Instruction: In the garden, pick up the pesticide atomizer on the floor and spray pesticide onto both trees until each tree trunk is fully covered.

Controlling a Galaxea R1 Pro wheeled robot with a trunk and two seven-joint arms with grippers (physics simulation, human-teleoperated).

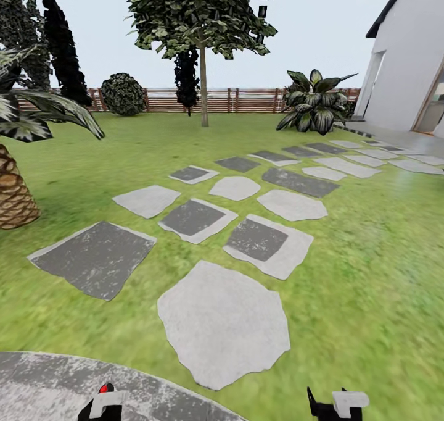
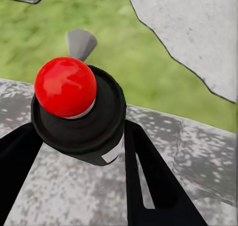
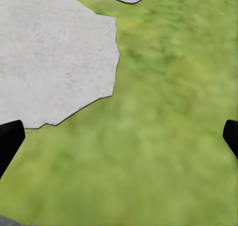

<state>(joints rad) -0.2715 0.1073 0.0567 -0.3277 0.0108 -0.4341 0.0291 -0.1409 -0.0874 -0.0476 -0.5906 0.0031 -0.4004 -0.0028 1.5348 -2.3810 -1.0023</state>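
Green lawn (image 1: 370, 273) spreads out ahead, crossed by a trail of grey stepping stones (image 1: 225, 322), some pale, some dark. Brown slat fence (image 1: 246, 100) closes the far side. White house wall (image 1: 407, 63) at right.

One tree (image 1: 203, 81) stands mid-lawn near the fence, slim trunk, leafy crown above. Black cone cypresses (image 1: 65, 44) at far left, a round dark bush (image 1: 123, 94) beside them by the fence. Broad striped-leaf plant (image 1: 314, 103) toward the house. Scaly palm trunk (image 1: 13, 192) close on the left, fronds overhanging.

Left gripper (image 1: 103, 405) low at the bottom edge of the head view, over a dark mottled stone (image 1: 37, 384). Its jaws are clamped on the pesticide atomizer (image 2: 77, 114): in the left wrist view the black bottle sits between the two black fingers (image 2: 153, 186), red tip (image 2: 65, 86) toward the camera, a bit of white band on the bottle's side. Red tip also just visible in the head view.

Right gripper (image 1: 336, 405) at the bottom edge, right of the big pale stone. Right wrist view: jaws spread wide, nothing between them, fingertips (image 3: 9, 139) at opposite edges, grass below and the edge of a pale stone (image 3: 49, 52).
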